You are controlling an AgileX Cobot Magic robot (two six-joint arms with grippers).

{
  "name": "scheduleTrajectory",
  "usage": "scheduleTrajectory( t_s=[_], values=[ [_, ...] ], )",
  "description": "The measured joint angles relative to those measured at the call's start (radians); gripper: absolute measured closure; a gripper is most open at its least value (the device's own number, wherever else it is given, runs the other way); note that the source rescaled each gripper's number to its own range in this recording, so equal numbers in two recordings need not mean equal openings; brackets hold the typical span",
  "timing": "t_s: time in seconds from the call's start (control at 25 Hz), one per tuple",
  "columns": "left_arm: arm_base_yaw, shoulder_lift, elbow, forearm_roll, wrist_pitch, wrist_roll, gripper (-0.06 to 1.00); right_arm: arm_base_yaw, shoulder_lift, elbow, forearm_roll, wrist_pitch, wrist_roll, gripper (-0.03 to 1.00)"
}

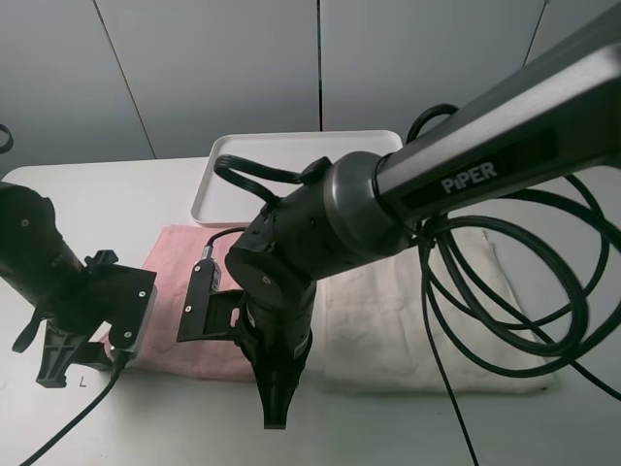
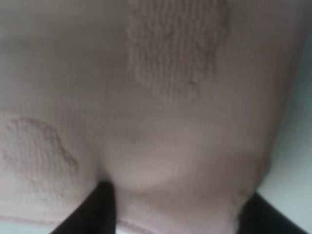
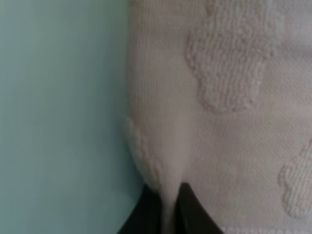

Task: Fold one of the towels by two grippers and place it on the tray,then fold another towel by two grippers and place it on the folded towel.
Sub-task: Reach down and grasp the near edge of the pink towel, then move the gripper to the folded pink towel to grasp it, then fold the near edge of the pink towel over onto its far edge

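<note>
A pink towel (image 1: pixel 182 260) lies flat on the table at the left, in front of a white tray (image 1: pixel 291 160). A cream towel (image 1: pixel 388 320) lies beside it on the right. My left gripper (image 1: pixel 60 367) is at the pink towel's near left corner. In the left wrist view its fingers (image 2: pixel 102 209) stand wide apart astride the towel's edge (image 2: pixel 180 161), so the left gripper (image 2: pixel 185 214) is open. My right gripper (image 1: pixel 276 408) reaches across to the near right corner. In the right wrist view it (image 3: pixel 168 209) is shut on a pinched ridge of the pink towel (image 3: pixel 229 126).
The right arm's big black body (image 1: pixel 320 233) and its looped cables (image 1: pixel 505 291) hang over the middle and over the cream towel. The tray stands at the back against the grey wall. Bare white table (image 1: pixel 175 427) lies in front of the towels.
</note>
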Motion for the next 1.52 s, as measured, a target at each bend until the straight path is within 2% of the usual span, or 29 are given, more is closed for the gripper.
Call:
scheduleTrajectory(
  t_s=[0.12,0.2,0.24,0.56,0.72,1.04,1.2,1.36,1.52],
  values=[
    [-0.005,0.002,0.0,0.0,-0.018,0.0,0.69,0.0,0.0,0.0,0.0,-0.002,0.0,0.96],
    [-0.006,0.002,-0.002,-0.002,-0.02,0.007,0.88,0.0,0.0,0.0,0.0,-0.005,0.0,0.96],
    [-0.007,0.002,-0.002,-0.002,-0.016,0.011,0.92,0.0,0.0,0.0,0.0,-0.005,0.0,0.96],
    [-0.011,-0.005,-0.002,-0.008,0.041,0.015,0.93,0.0,0.0,0.0,0.035,-0.01,0.02,0.96],
    [-0.011,-0.051,0.008,-0.012,0.116,0.013,0.93,0.0,-0.04,0.0,0.037,-0.021,0.05,0.96],
    [-0.011,-0.16,0.01,-0.054,0.154,-0.086,0.93,0.0,-0.137,0.0,0.035,-0.032,0.14,0.96],
    [-0.011,-0.196,0.01,-0.064,0.146,-0.169,0.93,-0.027,-0.169,0.0,0.035,-0.028,0.202,0.96],
    [-0.011,-0.216,0.012,-0.064,0.081,-0.295,0.93,-0.076,-0.186,0.0,0.035,-0.012,0.264,0.96],
    [0.029,-0.218,0.01,-0.075,0.028,-0.42,0.93,-0.117,-0.197,0.0,0.035,-0.012,0.321,0.96]
  ],
)
